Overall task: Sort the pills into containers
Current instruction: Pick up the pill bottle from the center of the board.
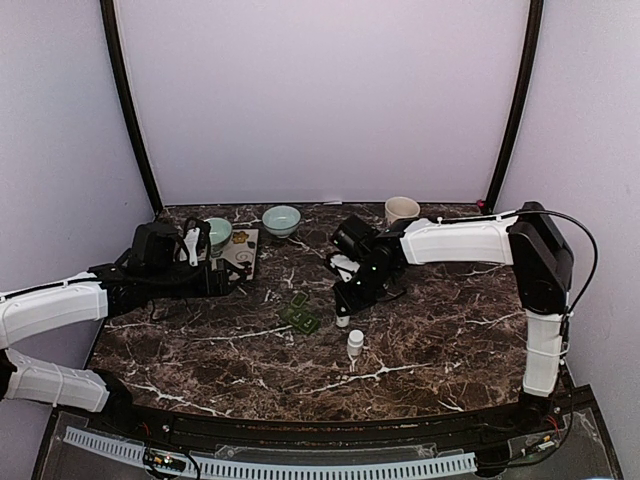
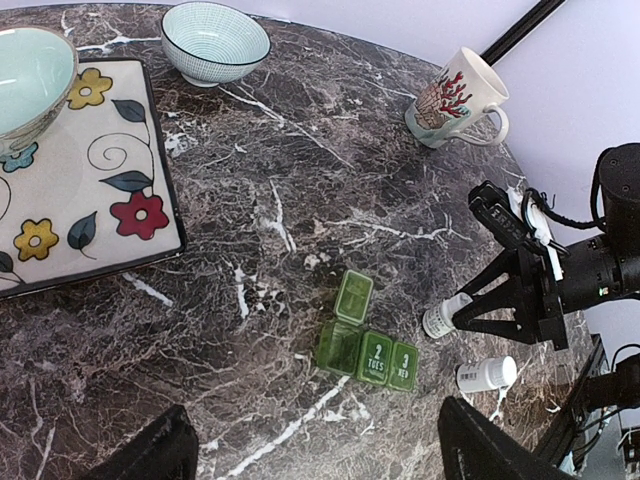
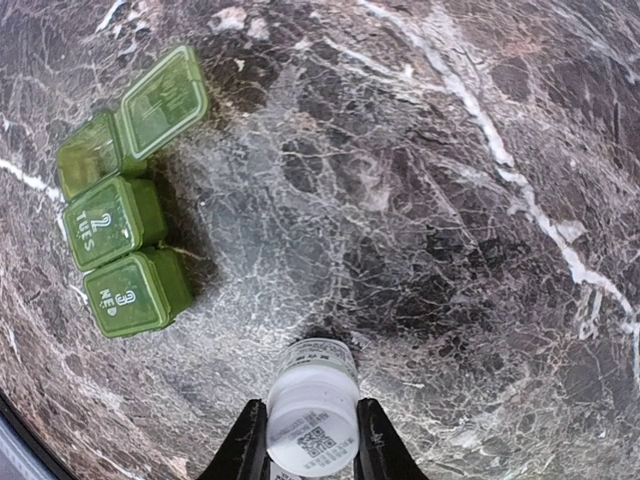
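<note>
Right pincer [image 3: 311, 425] clasps the white pill bottle [image 3: 313, 395] near the green containers [image 3: 118, 232] mid-bench [image 3: 450, 250], 1 lid open for pills; left pincer [image 2: 312, 440] hangs released.

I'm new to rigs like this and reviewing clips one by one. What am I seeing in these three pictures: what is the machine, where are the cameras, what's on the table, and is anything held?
Two robot arms are bolted at the near edge of a dark marble table. One picture looks down from above and behind them; the other two come from cameras on each wrist. On the table: a small green plastic pill box of three compartments, one lid open; a floral tray with a pale teal bowl; a second, striped bowl; a cream mug; a spare white bottle. The right gripper is closed on a small white pill bottle. The left gripper is open, holding nothing.
</note>
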Robot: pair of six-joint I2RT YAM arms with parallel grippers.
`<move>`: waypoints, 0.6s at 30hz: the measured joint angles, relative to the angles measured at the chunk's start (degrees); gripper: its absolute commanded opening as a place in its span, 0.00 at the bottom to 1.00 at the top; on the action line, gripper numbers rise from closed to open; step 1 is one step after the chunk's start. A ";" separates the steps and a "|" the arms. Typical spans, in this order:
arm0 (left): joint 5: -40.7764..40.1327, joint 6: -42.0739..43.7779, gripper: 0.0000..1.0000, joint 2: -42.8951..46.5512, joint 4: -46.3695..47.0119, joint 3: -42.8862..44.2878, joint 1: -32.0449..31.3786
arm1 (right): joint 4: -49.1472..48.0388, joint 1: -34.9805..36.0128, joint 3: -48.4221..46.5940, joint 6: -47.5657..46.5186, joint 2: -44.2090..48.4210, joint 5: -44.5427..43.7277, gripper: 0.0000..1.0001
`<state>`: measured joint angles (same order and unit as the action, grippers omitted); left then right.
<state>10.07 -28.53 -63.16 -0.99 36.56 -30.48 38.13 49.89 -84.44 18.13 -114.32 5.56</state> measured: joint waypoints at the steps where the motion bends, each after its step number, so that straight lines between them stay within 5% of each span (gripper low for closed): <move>1: 0.00 -0.02 0.86 0.00 0.00 0.00 0.00 | -0.02 0.00 0.00 0.04 0.00 -0.09 0.21; 13: 3.37 -0.44 0.89 0.00 1.18 -0.07 0.00 | 0.35 0.00 -0.13 -0.07 0.98 0.02 0.14; 14: 4.13 -0.48 0.98 0.00 1.66 -0.07 0.00 | 0.57 0.00 -0.35 -0.07 1.44 0.22 0.14; 18: 7.08 -0.98 0.99 0.00 3.50 -0.13 0.00 | 0.85 0.00 -2.16 0.00 4.11 1.73 0.14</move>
<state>17.15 -29.52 -63.16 2.50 36.42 -30.48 38.98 49.89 -86.61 18.13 -110.21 7.29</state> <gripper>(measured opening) 0.985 0.240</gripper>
